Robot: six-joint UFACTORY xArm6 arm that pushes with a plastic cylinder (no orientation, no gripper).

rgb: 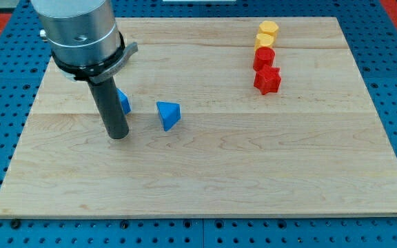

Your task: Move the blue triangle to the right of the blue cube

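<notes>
The blue triangle (168, 114) lies left of the board's middle. The blue cube (123, 101) sits to its left, mostly hidden behind my rod; only its right edge shows. My tip (118, 135) rests on the wooden board (205, 172) just below the blue cube and to the lower left of the blue triangle, apart from the triangle. I cannot tell whether the rod touches the cube.
A red star-shaped block (267, 80) sits at the upper right, with a red cylinder (264, 58) above it and two yellow blocks (267, 33) above that. The arm's body hides the upper left corner, where the green blocks were.
</notes>
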